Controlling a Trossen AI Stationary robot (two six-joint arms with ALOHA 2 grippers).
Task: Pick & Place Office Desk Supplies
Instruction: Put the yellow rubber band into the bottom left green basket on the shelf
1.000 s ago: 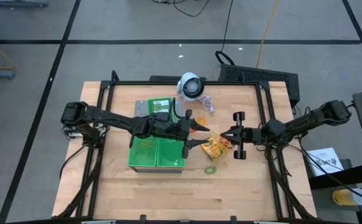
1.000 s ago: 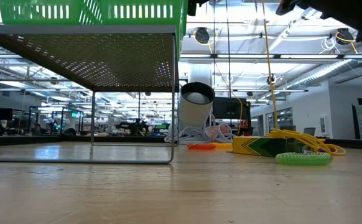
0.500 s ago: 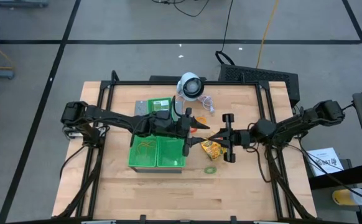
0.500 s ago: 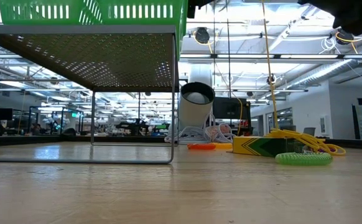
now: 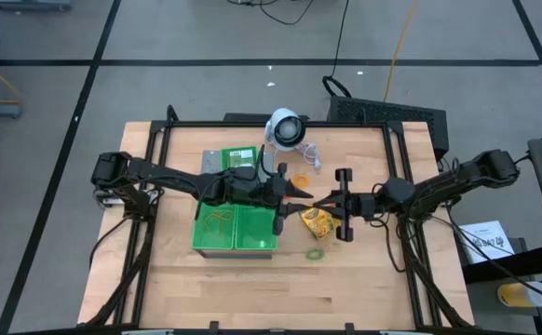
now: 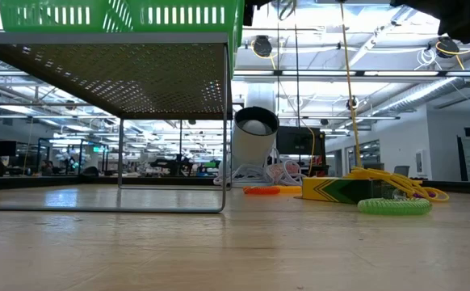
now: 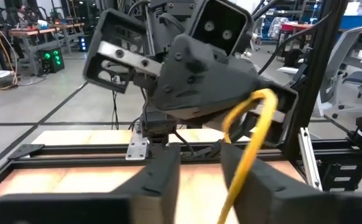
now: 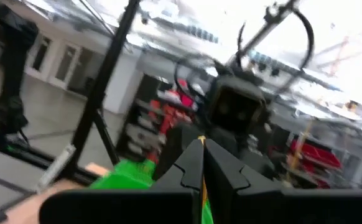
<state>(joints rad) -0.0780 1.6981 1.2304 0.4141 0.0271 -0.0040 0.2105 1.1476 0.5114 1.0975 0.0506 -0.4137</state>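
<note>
High over the table's middle, my right gripper (image 5: 319, 201) is shut on a thin yellow rubber band (image 7: 249, 143). My left gripper (image 5: 299, 200) faces it tip to tip. Its fingers (image 7: 162, 180) stand apart, and the band's loop hangs down between them, close to one finger. A yellow-and-green crayon box (image 5: 316, 221) lies flat on the table under a tangle of yellow bands. A green loop (image 5: 316, 253) lies nearer the front and an orange band (image 5: 301, 180) farther back. Another crayon box (image 5: 243, 156) lies in the far tray. My right gripper pinches the yellow band (image 8: 202, 190) between its two shut fingertips, coming from the table's right side. The band hangs as a slack loop, clear of the table. My left gripper has the band's strand (image 7: 234, 193) along one finger's inner edge; I cannot tell whether they touch.
Green compartment trays (image 5: 236, 228) on a wire stand sit under my left arm. A white round device (image 5: 285, 128) with a cord stands at the back. The wood to the right of the crayon box is bare. A black frame runs along the table's edges.
My right gripper has moved toward the table's left, up to my left gripper's tips, and risen a little, staying shut on the yellow band. My left gripper has kept its place, and its fingers have drawn closer together around the band's loop.
</note>
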